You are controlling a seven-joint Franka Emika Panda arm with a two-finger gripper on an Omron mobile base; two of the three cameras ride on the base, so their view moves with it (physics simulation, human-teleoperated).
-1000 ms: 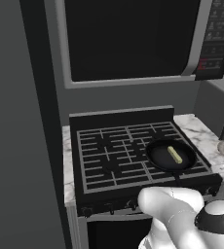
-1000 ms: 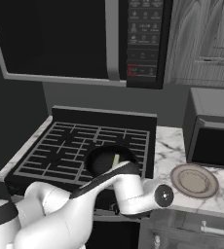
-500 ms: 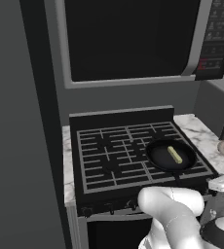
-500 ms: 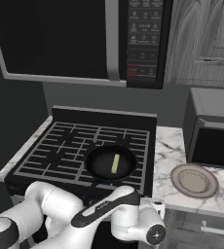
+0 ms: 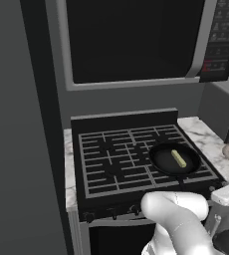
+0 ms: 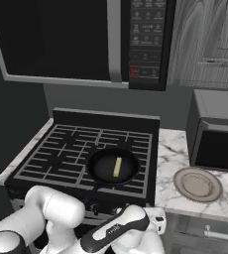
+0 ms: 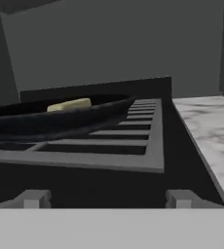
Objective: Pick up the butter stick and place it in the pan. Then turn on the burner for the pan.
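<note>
Butter stick (image 5: 178, 158) lies in pan (image 5: 161, 160), frame centre-right; burner step pending: reach front knobs (image 7: 181, 198). Fingers are open and empty.

A black stove (image 6: 61, 163) with grey grates sits between strips of white marble counter (image 6: 173, 154), under a dark-doored microwave (image 6: 76, 39) on a grey wall (image 6: 111, 99), with grey wood cabinets (image 6: 205, 39), a dark toaster oven (image 6: 217, 131) and a pale round dish (image 6: 198, 183) toward the counter's right end.
</note>
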